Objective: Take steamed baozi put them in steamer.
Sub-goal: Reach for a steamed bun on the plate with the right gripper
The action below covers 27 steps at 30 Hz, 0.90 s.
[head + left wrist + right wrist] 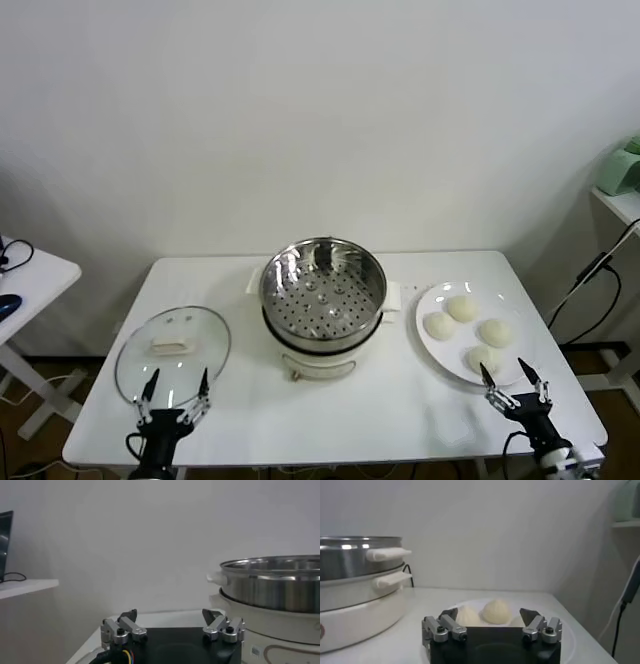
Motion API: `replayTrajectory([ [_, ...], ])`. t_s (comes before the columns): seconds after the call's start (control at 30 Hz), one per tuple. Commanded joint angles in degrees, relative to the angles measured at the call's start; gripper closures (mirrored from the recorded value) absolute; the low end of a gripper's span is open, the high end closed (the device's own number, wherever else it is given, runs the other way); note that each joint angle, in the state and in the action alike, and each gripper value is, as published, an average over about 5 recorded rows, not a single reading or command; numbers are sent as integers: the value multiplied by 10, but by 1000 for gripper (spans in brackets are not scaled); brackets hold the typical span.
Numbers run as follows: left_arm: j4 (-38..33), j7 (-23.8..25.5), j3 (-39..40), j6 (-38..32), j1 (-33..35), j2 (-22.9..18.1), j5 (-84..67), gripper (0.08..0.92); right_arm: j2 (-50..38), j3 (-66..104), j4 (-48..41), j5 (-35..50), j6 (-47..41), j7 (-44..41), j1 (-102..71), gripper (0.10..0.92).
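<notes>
The right end effector sat released at the near edge of the surface, fingers spread just short of the plate holding four steamed baozi. The steamer stood off to its left (nothing inside). The left end effector hung released by the glass lid.
</notes>
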Motion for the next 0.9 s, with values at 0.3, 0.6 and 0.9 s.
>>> replayTrajectory([
  [0.3, 8, 0, 29, -60, -7, 10, 38, 177, -260, -130, -103, -108, -111, -116, 262, 203],
  [0.6, 13, -11, 33, -58, -15, 16, 45, 177, -407, -449, -254, -150, -114, -342, 581, 203],
  [0.9, 23, -38, 29, -26, -32, 21, 65, 177, -342, -798, -426, -358, 1, -535, 958, 203],
])
